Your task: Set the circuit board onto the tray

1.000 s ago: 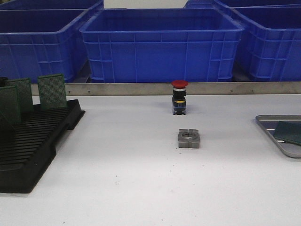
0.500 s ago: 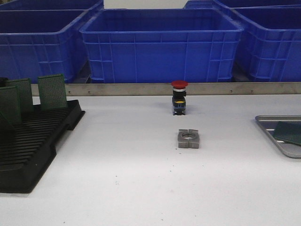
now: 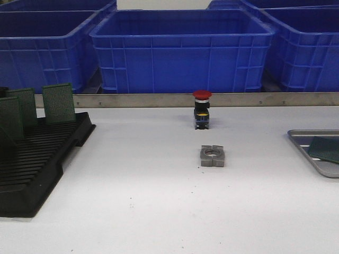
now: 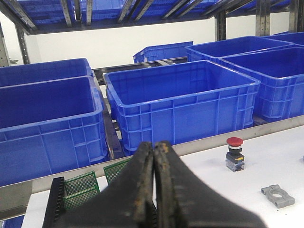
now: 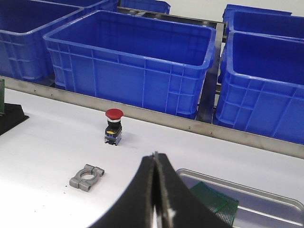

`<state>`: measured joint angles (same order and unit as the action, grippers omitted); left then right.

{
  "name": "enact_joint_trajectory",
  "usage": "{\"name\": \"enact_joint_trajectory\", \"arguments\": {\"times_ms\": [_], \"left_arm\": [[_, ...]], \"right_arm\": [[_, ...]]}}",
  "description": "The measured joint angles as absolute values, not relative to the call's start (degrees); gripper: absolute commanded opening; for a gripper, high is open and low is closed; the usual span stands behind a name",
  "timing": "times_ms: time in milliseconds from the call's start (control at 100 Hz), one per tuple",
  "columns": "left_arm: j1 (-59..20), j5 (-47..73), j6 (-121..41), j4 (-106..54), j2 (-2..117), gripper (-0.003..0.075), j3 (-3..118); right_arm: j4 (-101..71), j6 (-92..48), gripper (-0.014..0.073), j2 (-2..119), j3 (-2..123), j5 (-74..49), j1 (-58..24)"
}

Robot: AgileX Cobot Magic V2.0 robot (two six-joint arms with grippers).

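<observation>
A silver-grey metal tray (image 3: pixel 303 138) lies at the table's right edge with a green circuit board (image 3: pixel 324 148) flat in it; both also show in the right wrist view, tray (image 5: pixel 266 195) and board (image 5: pixel 217 198). More green circuit boards (image 3: pixel 58 102) stand upright in a black slotted rack (image 3: pixel 37 164) at the left, also in the left wrist view (image 4: pixel 80 189). Neither gripper shows in the front view. My left gripper (image 4: pixel 154 147) is shut and empty, above the rack. My right gripper (image 5: pixel 155 156) is shut and empty, raised beside the tray.
A red-capped push button (image 3: pixel 202 109) stands mid-table, with a grey metal clamp block (image 3: pixel 212 155) in front of it. Large blue plastic bins (image 3: pixel 183 50) line the back behind a metal rail (image 3: pixel 159 99).
</observation>
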<state>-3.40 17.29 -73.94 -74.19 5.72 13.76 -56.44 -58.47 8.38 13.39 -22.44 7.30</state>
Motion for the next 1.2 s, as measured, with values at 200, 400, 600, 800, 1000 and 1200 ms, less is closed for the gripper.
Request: {"name": "enact_joint_trajectory", "arguments": {"times_ms": [200,400,600,800,1000,1200], "left_arm": [[-3.40,17.29,-73.94,-74.28,5.72,-0.0017,13.76],[-3.40,17.29,-73.94,-74.28,5.72,-0.0017,13.76],[-3.40,17.29,-73.94,-74.28,5.72,-0.0017,13.74],[-3.40,13.90,-72.29,-71.88,5.63,-0.0017,11.55],[-3.10,14.75,-44.25,-40.61,5.69,-0.0017,11.30],[-3.10,12.26,-16.99,-11.71,5.69,-0.0017,7.98]], "right_arm": [[-56.34,-58.47,-0.0059,8.38,13.39,-22.53,7.30],[-56.23,-58.47,-0.0059,8.38,13.39,-22.53,7.30],[-56.23,-58.47,-0.0059,8.38,13.39,-22.53,7.30],[-56.23,-58.47,-0.0059,8.38,13.39,-22.53,7.30],[-56.23,-58.47,-0.0059,8.38,13.39,-22.53,7.30],[-56.23,-58.47,-0.0059,8.38,13.39,-22.53,7.30]]}}
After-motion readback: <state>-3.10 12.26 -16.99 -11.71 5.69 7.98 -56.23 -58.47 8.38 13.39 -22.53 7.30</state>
